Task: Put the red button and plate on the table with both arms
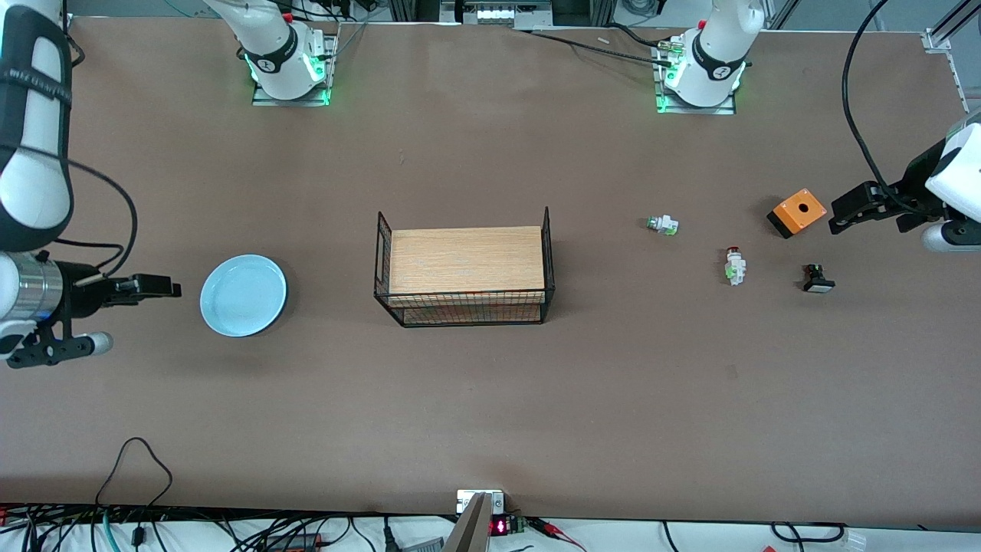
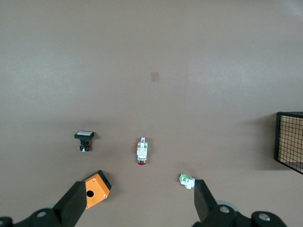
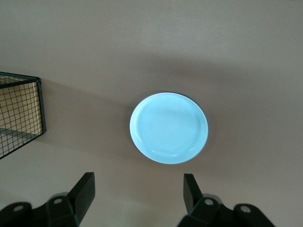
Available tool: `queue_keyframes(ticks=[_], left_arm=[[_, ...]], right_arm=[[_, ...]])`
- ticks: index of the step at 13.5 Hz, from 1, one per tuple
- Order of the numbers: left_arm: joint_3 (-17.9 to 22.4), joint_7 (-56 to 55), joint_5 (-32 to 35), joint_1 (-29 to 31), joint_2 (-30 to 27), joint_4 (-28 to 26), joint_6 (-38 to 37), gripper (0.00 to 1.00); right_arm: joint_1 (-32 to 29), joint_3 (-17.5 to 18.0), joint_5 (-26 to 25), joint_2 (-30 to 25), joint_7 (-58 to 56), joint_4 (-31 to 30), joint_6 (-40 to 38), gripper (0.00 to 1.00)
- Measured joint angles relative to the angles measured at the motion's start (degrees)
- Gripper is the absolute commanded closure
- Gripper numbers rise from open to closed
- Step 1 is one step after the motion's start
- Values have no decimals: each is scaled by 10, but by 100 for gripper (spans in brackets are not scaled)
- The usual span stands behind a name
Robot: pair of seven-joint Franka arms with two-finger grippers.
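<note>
Plate [image 1: 243, 295] and red button [image 1: 735, 265] lie on table [image 1: 490, 399] — both grippers, left [image 1: 831, 223] and right [image 1: 175, 290], seemingly raised, spread wide, empty.

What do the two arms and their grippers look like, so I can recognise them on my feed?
Both arms are glossy white with black joint bands, and green lights glow at their bases. The left gripper and right gripper have plain, angular black fingers. Black cables loop along both arms, and the right arm's wrist has a silver metal ring.
</note>
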Motion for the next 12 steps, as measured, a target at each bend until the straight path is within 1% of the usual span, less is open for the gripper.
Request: queue_keyframes(ticks=[1, 2, 4, 6, 9, 12], left_arm=[[0, 0, 0, 0, 0, 0, 0, 0], [0, 0, 0, 0, 0, 0, 0, 0], [0, 0, 0, 0, 0, 0, 0, 0], [0, 0, 0, 0, 0, 0, 0, 0], [0, 0, 0, 0, 0, 0, 1, 0], [0, 0, 0, 0, 0, 0, 17, 0]], right_arm=[[9, 0, -15, -13, 4, 2, -8, 11], [17, 0, -24, -29, 8, 2, -15, 0], [31, 0, -42, -64, 12, -10, -25, 0], [38, 0, -55, -97, 12, -44, -26, 0], [38, 0, -66, -153, 12, -123, -11, 0], [38, 0, -72, -223, 12, -229, 3, 0]])
